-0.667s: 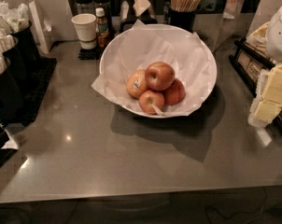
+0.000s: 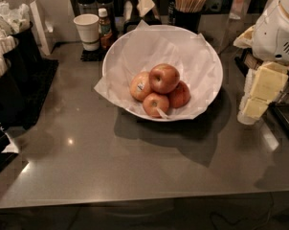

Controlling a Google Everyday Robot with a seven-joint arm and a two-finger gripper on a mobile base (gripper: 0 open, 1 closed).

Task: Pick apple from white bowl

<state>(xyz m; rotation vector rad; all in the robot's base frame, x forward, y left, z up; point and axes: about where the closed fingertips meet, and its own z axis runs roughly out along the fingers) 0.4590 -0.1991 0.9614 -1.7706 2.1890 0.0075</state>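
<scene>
Risking what, from here? (Desk)

A toppled pile, most likely. The apple (image 2: 164, 78) sits on top of three others in the middle of the white bowl (image 2: 219, 78). It leans on the stickered apple (image 2: 140, 86) to its left and a redder apple (image 2: 180, 95) to its right. A glancing touch on that glossy skin could send it rolling down the crinkled paper liner (image 2: 192, 56). A low sweep from the right could also clip the rim and shove the bowl across the table (image 2: 111, 162). (Photographer)

And the arm? (Desk)

It reaches in from the right, its white housing (image 2: 278, 32) high at the far right. The gripper (image 2: 259, 97) hangs below that, just beside the bowl's right rim, outside it and well short of the fruit. The jaws are wide apart. (Photographer)
</scene>
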